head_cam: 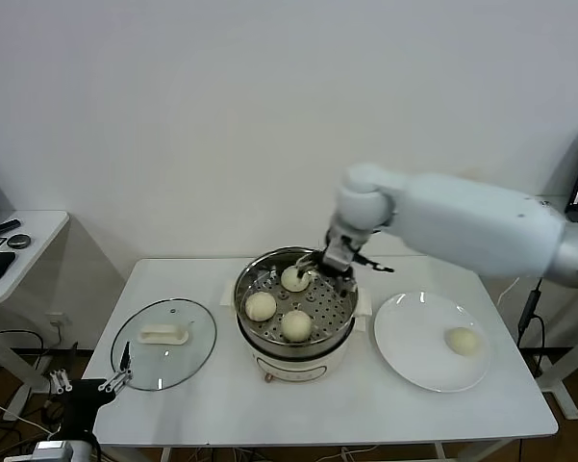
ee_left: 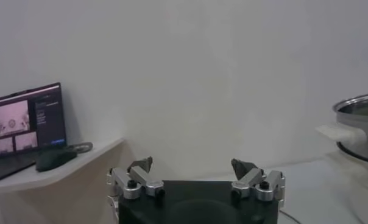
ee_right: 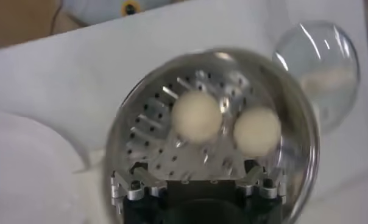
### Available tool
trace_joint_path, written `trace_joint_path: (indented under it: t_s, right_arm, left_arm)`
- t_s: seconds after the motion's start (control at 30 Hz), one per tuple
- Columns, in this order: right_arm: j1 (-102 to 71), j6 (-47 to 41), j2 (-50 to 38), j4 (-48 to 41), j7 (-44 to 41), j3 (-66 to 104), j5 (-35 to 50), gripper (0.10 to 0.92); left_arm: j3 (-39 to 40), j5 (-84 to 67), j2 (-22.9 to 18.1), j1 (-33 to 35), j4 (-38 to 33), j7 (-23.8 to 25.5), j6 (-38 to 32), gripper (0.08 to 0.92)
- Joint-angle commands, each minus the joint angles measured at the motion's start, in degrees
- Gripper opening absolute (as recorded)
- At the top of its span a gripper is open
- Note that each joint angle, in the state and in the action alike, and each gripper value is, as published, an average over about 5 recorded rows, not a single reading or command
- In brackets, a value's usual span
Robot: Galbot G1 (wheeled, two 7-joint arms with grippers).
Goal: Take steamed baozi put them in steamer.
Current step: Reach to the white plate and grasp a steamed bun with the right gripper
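Starting on your far left, there's a small white side table point(head_cam: 24, 236) with some dark gadgets on it, and the left wrist view shows a laptop point(ee_left: 25, 125) with a lit screen sitting there. Your left gripper point(head_cam: 115, 382) is parked well above table height, off the front left corner of the white counter point(head_cam: 173, 414), and its jaws are spread wide with nothing between them.

Next over, the round glass lid with the white handle point(head_cam: 163, 343) lies flat on the counter, just beside the pot and not touching it as far as you can see.

In the middle sits the round shiny stainless-steel steamer with the perforated tray and white base point(head_cam: 251, 348). Three small pale cream-white baozi are on the tray: one on the left point(head_cam: 261, 306), one at the front point(head_cam: 296, 325), and one at the back point(head_cam: 294, 278). The first two sit apart from each other, clear of the rim.

Your right gripper point(head_cam: 313, 268) reaches over the steamer from the right, near that back bun. The jaws are open above it and to its right, not around it. The right wrist view only shows the other two buns sitting on the holes.

Further right, the flat round white plate point(head_cam: 409, 332) has the fourth baozi point(head_cam: 462, 341) sitting alone towards its right side, well apart from the steamer.
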Motion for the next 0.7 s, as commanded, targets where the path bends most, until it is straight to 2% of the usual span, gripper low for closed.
trace_joint_path:
  t_s: [0.03,0.2,0.37,0.5,0.7]
  right_arm:
    - [-1.5,-25.4,-23.9,6.1,-2.1,5.5,4.9,0.823]
    - [-12.0,-25.1,-31.2,5.4,-3.3,12.2,-1.1,0.823]
    - [-34.0,-23.0,-35.2,0.7,-3.3,30.9,-9.8,0.823]
    - [-45.2,-20.0,-34.2,-4.6,-3.1,41.5,-13.7,0.823]
    - [-51.7,-16.7,-30.1,-9.4,-1.5,46.4,-18.2,0.823]
  left_arm:
    - [1.1,0.1,0.5,-0.6,0.4,0.1,0.1,0.823]
    - [2.3,0.3,0.9,-1.3,1.0,0.1,0.2,0.823]
    - [3.6,0.6,0.8,-1.8,1.5,0.2,0.4,0.823]
    - [4.3,0.9,0.8,-2.1,2.1,0.2,0.5,0.823]
    - [4.5,1.3,0.4,-2.0,2.2,0.3,0.7,0.823]
